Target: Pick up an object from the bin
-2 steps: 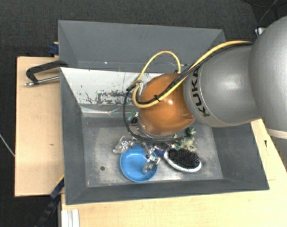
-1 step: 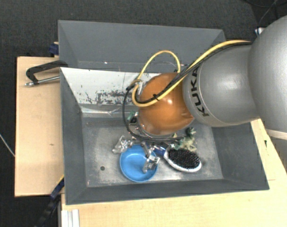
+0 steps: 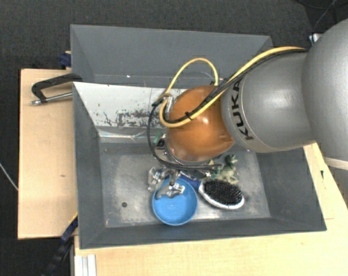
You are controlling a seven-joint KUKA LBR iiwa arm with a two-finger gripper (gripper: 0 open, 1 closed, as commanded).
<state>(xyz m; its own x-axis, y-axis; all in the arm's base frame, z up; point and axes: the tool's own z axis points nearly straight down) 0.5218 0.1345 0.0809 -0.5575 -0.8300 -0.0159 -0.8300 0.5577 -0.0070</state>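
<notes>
The gripper (image 3: 169,184), its opening impossible to tell, is hanging just over a smooth round blue dish (image 3: 175,210), perhaps a bowl, lying near the front wall of the grey metal bin (image 3: 113,180), a black oval bristly brush (image 3: 223,193) lying beside it.

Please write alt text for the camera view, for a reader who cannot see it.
The gripper hangs low in the grey metal bin, over the upper edge of a round blue bowl near the front wall. An oval hairbrush with black bristles lies beside the bowl, on its right in the view.
</notes>
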